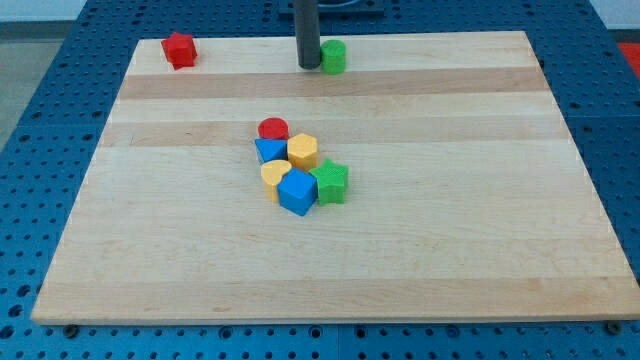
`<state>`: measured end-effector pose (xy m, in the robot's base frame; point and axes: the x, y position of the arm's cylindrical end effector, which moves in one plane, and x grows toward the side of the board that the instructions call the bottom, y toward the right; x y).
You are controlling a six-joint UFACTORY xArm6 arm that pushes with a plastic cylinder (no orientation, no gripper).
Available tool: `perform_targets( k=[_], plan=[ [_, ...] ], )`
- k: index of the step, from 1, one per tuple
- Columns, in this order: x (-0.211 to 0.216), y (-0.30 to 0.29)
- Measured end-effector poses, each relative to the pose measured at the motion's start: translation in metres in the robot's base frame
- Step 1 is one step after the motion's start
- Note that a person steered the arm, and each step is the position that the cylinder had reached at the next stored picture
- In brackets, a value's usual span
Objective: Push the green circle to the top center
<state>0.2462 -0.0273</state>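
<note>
The green circle [333, 56] stands near the top edge of the wooden board [450, 250], about at its centre. My tip [309, 66] rests on the board right beside the green circle, on its left, touching or nearly touching it. The dark rod rises straight up out of the view's top.
A red star-like block [180, 49] sits at the top left. A cluster lies mid-board: a red circle [273, 129], a blue triangle [268, 151], a yellow hexagon [303, 151], a yellow heart [275, 176], a blue cube [297, 191] and a green star [331, 182].
</note>
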Motion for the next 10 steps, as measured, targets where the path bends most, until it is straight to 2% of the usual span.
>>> perform_targets(
  k=[1, 2, 3, 4, 6, 10],
  plan=[
    [-0.008, 0.011],
    [0.006, 0.008],
    [0.048, 0.032],
    [0.048, 0.07],
    [-0.005, 0.073],
    [-0.01, 0.067]
  ],
)
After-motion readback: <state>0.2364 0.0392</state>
